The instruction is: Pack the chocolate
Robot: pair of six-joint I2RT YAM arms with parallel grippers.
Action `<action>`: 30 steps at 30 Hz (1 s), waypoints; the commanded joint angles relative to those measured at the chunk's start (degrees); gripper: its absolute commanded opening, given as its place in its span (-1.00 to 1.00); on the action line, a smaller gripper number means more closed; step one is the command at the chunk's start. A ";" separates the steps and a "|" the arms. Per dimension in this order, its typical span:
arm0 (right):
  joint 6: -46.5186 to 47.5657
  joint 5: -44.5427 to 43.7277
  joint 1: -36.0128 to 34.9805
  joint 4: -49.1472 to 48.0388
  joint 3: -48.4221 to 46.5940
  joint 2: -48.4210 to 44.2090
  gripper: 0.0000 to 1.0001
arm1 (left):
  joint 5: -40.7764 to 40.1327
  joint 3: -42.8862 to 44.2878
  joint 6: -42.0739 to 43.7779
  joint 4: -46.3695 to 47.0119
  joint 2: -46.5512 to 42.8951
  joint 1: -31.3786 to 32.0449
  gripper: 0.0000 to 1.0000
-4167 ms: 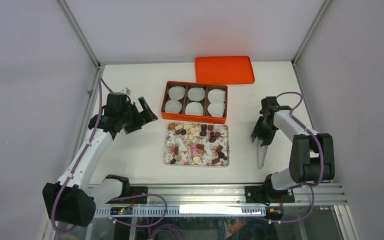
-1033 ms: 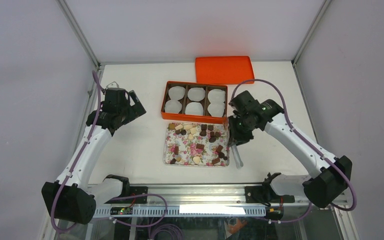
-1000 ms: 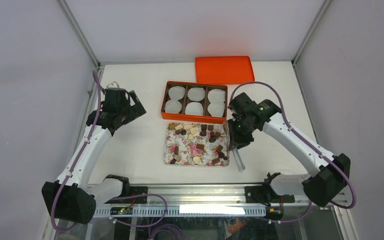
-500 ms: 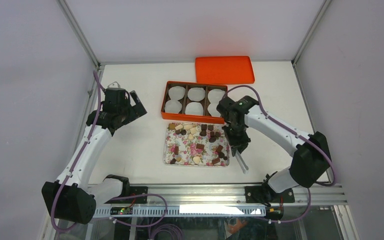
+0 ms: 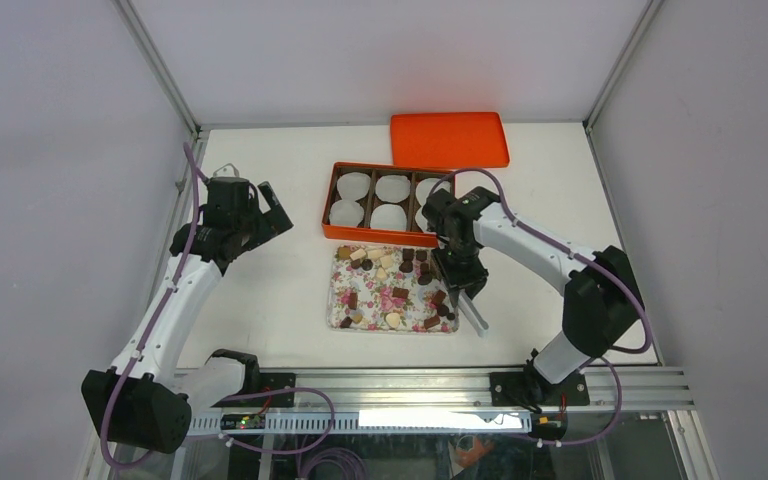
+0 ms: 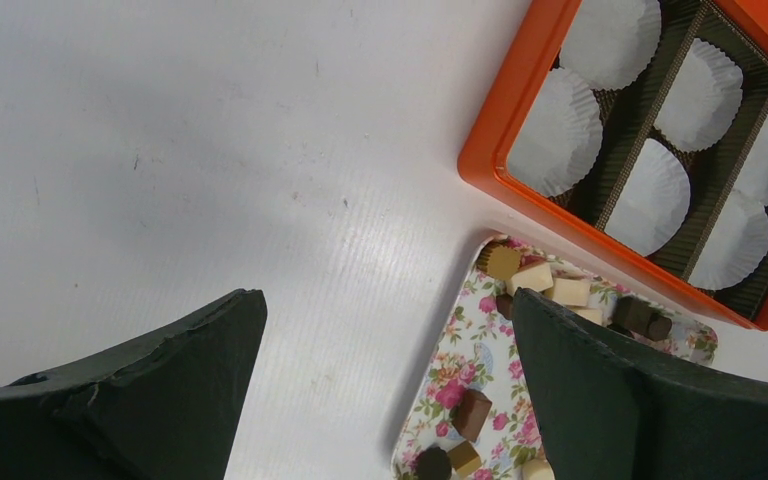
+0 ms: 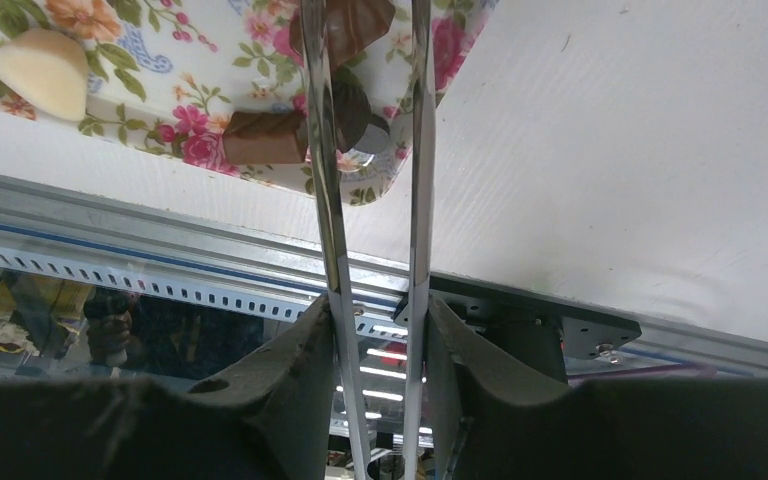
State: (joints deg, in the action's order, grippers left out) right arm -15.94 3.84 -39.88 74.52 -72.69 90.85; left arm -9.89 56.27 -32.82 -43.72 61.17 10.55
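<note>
On the white worktop, an orange lid lies flat at the far side. Just in front of it is the open orange box, split into three compartments with two white paper cups in each. Nearer still, almost touching the box's front wall, lies a flower-print tray.

The left pincer hangs over the bare worktop to the left of the box, well apart from the tray. Its fingers are spread wide with nothing between them.

The right pincer is over the tray's right side, near its front right corner. It is pressed onto a pair of metal tweezers, whose two thin blades stand slightly apart.

The chocolate is scattered loose on the tray: mostly dark brown bits, a few tan or cream. From the right wrist camera, one brown piece sits between the tweezer blades at the top edge. I cannot tell whether it is pinched, since the tips run out of view. A second brown piece lies just left of the blades, and a cream one is further left.
</note>
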 commanded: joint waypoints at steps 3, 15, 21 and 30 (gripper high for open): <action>1.78 1.39 -0.28 -1.20 0.77 0.64 -0.17 | 0.73 -0.04 0.56 1.52 -1.20 0.35 0.98; 1.73 -3.38 -0.29 -2.44 1.42 2.45 -0.15 | 1.10 -0.36 -0.12 1.47 -1.33 0.35 0.98; 1.70 -3.40 -0.24 -3.27 1.58 3.39 -0.15 | 0.75 -0.61 -0.05 1.42 -1.84 0.35 0.98; 2.33 -2.52 -0.28 -5.08 1.95 4.64 -0.14 | 1.41 -0.86 -0.31 1.49 -2.10 0.35 0.98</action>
State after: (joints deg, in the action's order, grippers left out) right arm -14.83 0.91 -39.90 71.02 -70.78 94.91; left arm -9.45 55.59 -32.86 -43.72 60.73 10.55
